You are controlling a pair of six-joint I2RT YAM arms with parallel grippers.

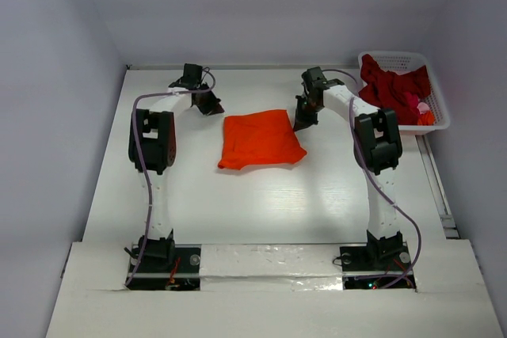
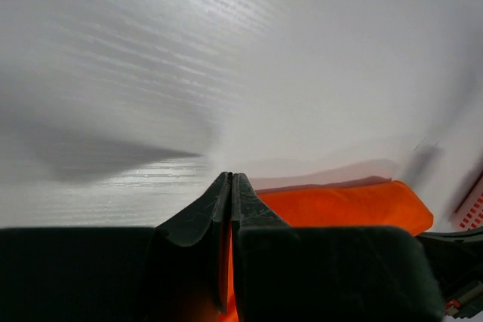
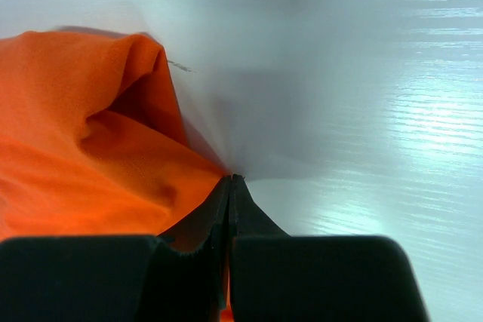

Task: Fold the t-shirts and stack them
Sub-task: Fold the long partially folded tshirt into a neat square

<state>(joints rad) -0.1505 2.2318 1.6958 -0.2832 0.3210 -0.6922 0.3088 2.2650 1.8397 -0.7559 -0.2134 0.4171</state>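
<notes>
On the table (image 1: pixel 238 203), the folded orange t-shirt (image 1: pixel 261 140) looks soft and floppy; best pinched at its corners. Left gripper (image 1: pixel 210 104) and right gripper (image 1: pixel 303 121) flank it, jaws clenched.

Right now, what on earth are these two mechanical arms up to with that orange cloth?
Two robot arms are at work on t-shirts. The orange t-shirt lies folded in the middle of the table. The left pincer and the right pincer are both shut, one at each far corner of it; whether either pinches cloth is not clear. A dark red t-shirt and a pink one lie crumpled in the white basket at the far right corner.
</notes>
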